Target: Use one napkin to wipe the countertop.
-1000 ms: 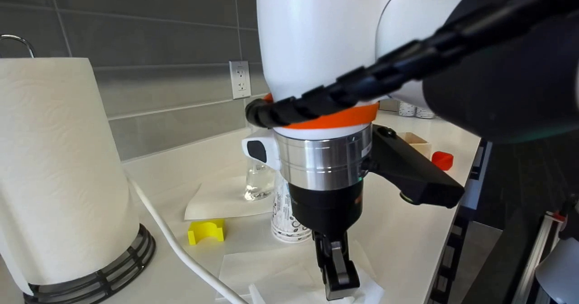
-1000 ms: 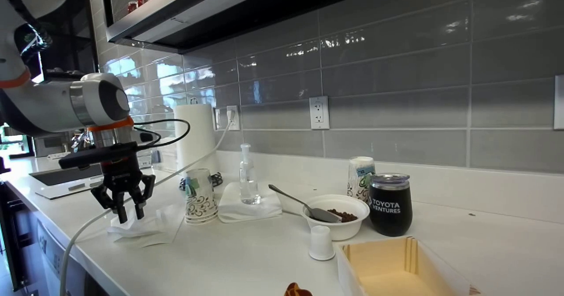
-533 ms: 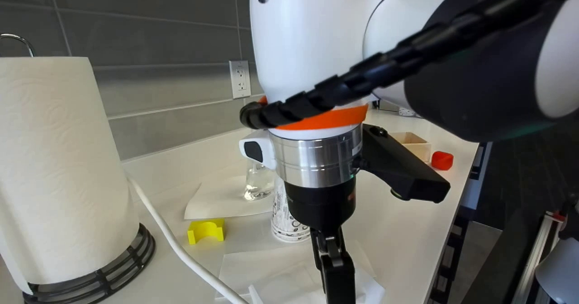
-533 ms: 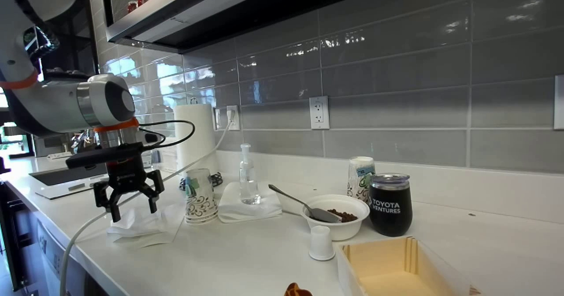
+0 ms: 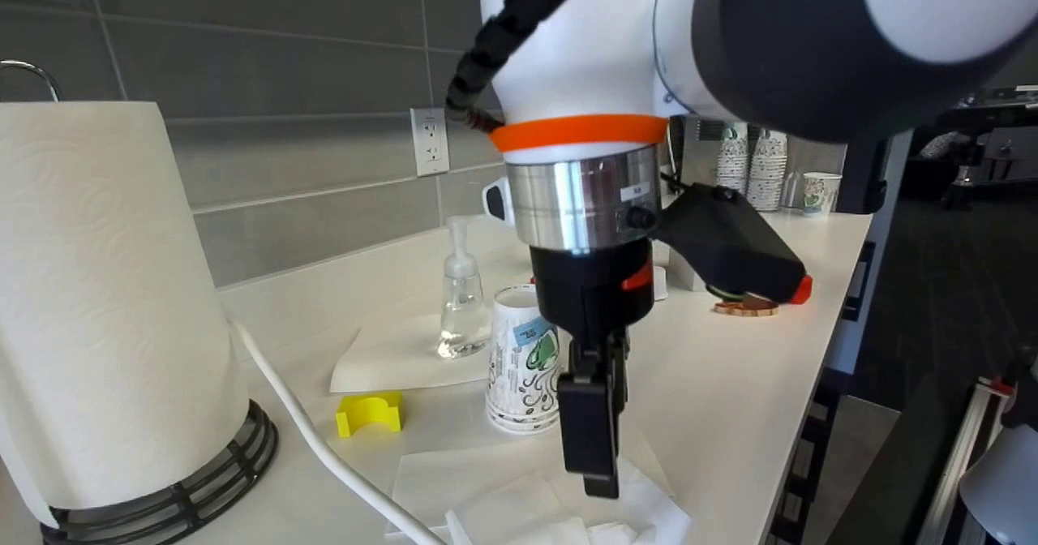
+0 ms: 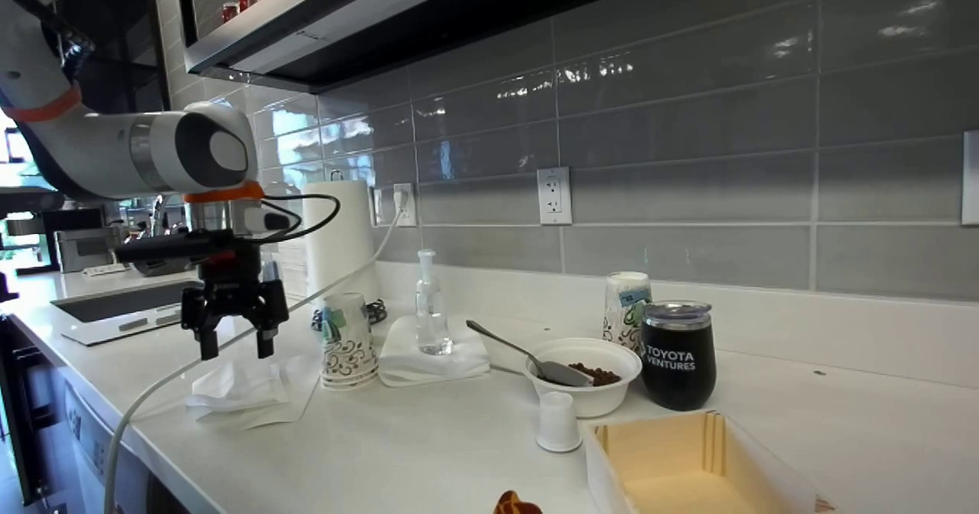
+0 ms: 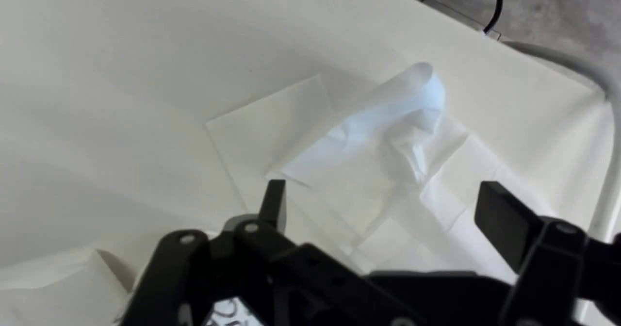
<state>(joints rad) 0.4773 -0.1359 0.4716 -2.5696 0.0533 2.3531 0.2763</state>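
Rumpled and folded, a white napkin [image 7: 359,156] lies on top of flatter white sheets [image 7: 267,122] on the off-white countertop [image 7: 121,83]. In both exterior views the napkin [image 6: 239,388] sits close to the counter's front edge. My gripper [image 7: 385,195] hovers above it, jaws spread wide, with nothing between the pads [image 7: 507,219]. A visible space separates the gripper [image 6: 237,346] from the napkin in an exterior view.
Close by are upturned printed cups [image 5: 523,366], a soap bottle [image 5: 462,310], a yellow piece [image 5: 371,414] and a paper-towel roll [image 5: 113,310]. A white cable [image 5: 324,448] crosses the counter. Farther along stand a bowl [image 6: 593,395], a black tumbler [image 6: 677,361] and a wooden box [image 6: 688,468].
The jaws have opened from a narrow gap to a wide one. The gripper has risen away from the napkin, which appears to stay in place on the counter.
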